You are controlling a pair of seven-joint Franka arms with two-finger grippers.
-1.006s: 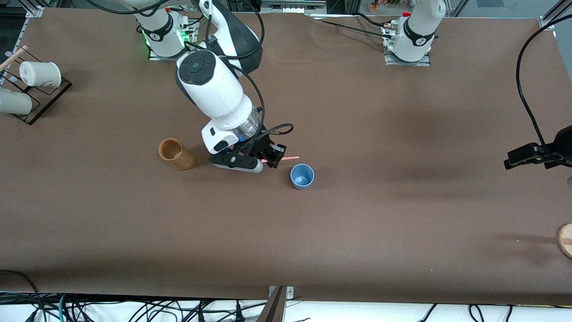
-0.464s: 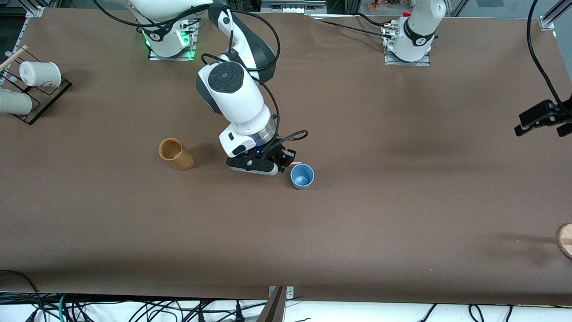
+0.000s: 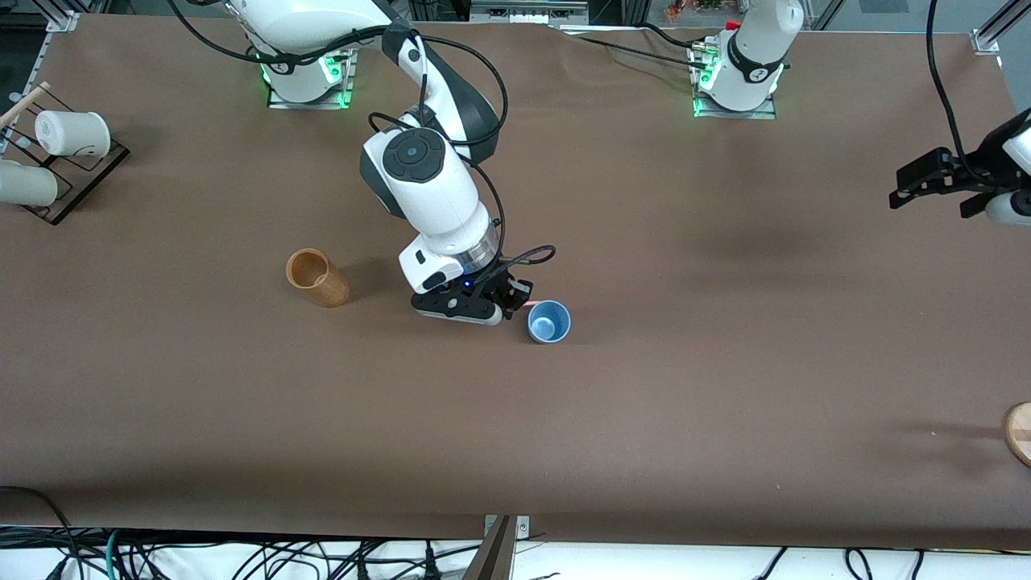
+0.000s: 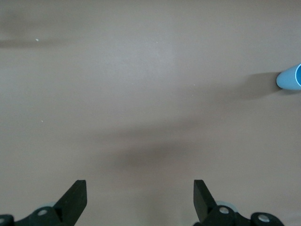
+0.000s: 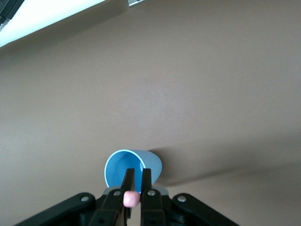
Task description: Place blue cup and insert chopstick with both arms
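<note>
The blue cup [image 3: 549,321] stands upright on the brown table near its middle. My right gripper [image 3: 515,300] is right beside and over the cup's rim, shut on the pink chopstick [image 3: 532,303], of which only a short tip shows. In the right wrist view the fingers [image 5: 128,181] hang over the cup's opening [image 5: 117,167] with the chopstick's end [image 5: 131,198] clamped between them; its lower end is hidden. My left gripper [image 3: 950,181] is open and empty, up in the air over the left arm's end of the table; its wrist view [image 4: 139,188] shows the cup [image 4: 290,77] far off.
A tan wooden cylinder holder [image 3: 316,276] stands beside the right gripper, toward the right arm's end. White cups [image 3: 71,133] lie on a black rack [image 3: 76,189] at that end. A wooden disc [image 3: 1019,431] sits at the left arm's end, near the front edge.
My right gripper has moved over to the cup's rim and the chopstick has come down with it. The cup has shifted slightly. My left gripper has drawn back toward its base.
</note>
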